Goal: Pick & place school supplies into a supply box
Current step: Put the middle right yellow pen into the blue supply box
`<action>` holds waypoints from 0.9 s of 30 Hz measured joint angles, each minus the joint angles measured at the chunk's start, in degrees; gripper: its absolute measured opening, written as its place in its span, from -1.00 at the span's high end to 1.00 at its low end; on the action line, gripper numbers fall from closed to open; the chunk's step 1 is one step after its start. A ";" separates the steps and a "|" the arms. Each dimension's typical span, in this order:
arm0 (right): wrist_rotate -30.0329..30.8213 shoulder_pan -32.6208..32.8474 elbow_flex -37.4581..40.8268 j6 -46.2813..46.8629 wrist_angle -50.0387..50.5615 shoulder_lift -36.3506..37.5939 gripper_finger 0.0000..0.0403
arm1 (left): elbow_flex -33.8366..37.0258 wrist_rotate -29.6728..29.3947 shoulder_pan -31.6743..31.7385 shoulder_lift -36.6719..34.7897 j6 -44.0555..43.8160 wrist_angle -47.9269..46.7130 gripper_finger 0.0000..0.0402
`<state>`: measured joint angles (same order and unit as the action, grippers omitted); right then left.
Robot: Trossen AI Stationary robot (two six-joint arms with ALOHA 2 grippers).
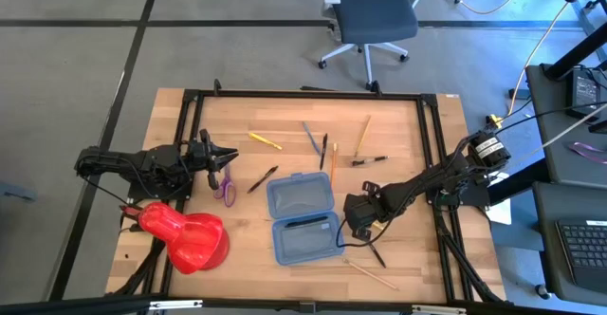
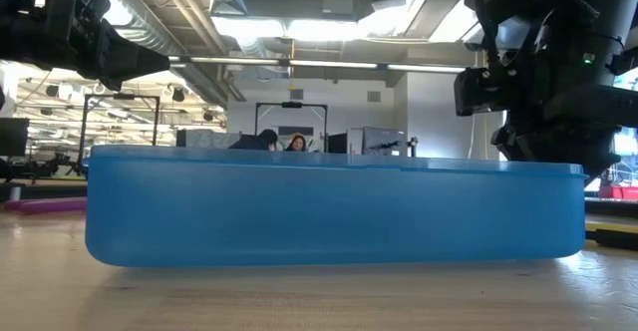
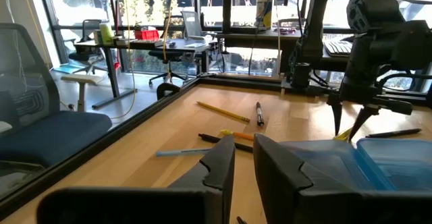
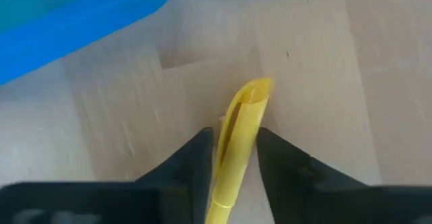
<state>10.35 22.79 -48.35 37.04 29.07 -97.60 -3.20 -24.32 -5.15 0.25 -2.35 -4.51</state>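
Wooden surface point(image 1: 237, 249), and the right claw point(image 4: 233, 158) is closing around a yellow pen point(image 4: 236, 133), just off the supply box point(image 1: 303, 218) toward three o'clock. Left claw point(image 3: 243, 166) waits at nine o'clock, fingers seemingly slightly parted, above the purple scissors point(image 1: 226, 188).

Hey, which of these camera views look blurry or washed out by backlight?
Right wrist view: the yellow pen at the right gripper is soft, close to the lens. Low view: ceiling lights glare, arms silhouetted over the supply box. Left wrist view: bright windows.
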 joint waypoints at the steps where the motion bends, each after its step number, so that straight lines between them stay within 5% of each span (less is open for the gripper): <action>1: 0.00 0.00 0.01 0.10 0.02 -0.01 0.50 | 0.00 0.00 0.02 0.00 0.00 0.00 0.75; 7: -0.07 -0.02 0.04 -0.21 0.26 -0.01 0.72 | 0.00 0.08 0.02 -0.02 0.04 2.78 0.73; 19: 1.83 -0.07 0.45 -2.80 7.30 10.86 0.71 | 0.00 1.45 0.00 -0.02 1.78 6.23 0.74; 27: 3.58 -0.07 0.28 -6.33 0.21 17.33 0.71 | 0.00 -1.92 0.02 -0.02 2.60 6.10 0.59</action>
<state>13.93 22.72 -48.07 30.71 29.27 -80.27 -3.20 -26.24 -5.13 0.23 0.25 1.59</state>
